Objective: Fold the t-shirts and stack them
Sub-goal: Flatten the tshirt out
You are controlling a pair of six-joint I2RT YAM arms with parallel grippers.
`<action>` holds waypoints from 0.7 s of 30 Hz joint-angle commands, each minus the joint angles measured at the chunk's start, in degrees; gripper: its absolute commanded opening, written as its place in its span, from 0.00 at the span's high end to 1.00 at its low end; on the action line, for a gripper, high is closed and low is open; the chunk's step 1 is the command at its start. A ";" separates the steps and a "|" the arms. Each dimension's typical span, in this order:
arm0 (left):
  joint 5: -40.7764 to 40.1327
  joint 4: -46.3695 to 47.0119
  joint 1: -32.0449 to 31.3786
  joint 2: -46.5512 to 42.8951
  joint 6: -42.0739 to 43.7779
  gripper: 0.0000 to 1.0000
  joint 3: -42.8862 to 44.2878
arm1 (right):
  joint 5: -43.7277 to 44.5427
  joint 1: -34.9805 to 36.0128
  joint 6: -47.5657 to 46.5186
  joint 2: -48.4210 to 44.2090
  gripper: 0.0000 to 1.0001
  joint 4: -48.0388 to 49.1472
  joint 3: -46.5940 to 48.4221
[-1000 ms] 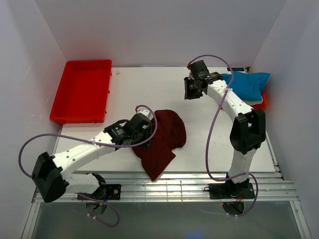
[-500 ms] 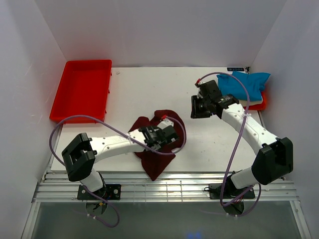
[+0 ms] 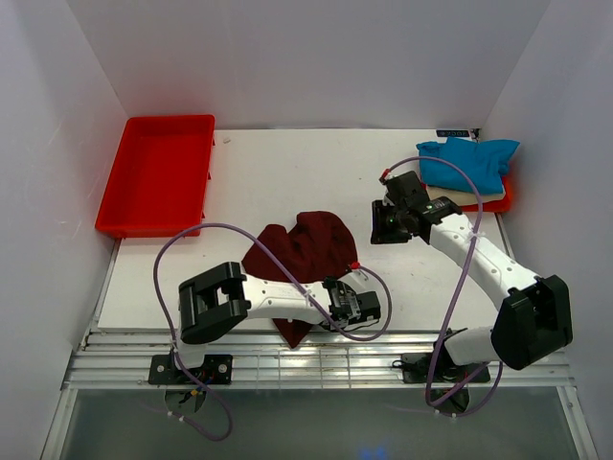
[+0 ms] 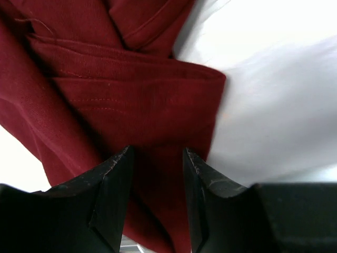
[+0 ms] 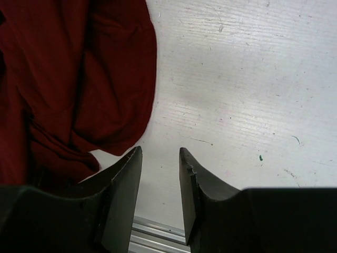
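plainly, on the white-walled table (image 3: pixel 278 172), left gripper (image 4: pixel 157 154) and right gripper (image 5: pixel 160 151) gape empty by maroon t-shirt (image 3: pixel 306 245).

You see the left gripper (image 4: pixel 157 154), jaws parted, low over the dark maroon t-shirt (image 4: pixel 105 89), whose folded, stitched hem ends just right of them, with the white table (image 4: pixel 274 105) bare beyond it.
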 commanded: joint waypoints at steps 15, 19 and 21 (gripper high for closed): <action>-2.58 3.98 0.21 -1.95 -2.10 0.44 3.76 | 0.24 -0.07 1.64 -5.00 0.59 0.98 -3.11; -1.17 7.40 0.21 -3.11 -0.96 0.44 0.78 | -0.11 -0.07 2.00 -5.87 0.59 0.89 -3.72; -0.82 7.76 0.12 -2.06 -1.04 0.44 0.25 | 0.24 -0.07 2.35 -6.31 0.59 1.24 -4.07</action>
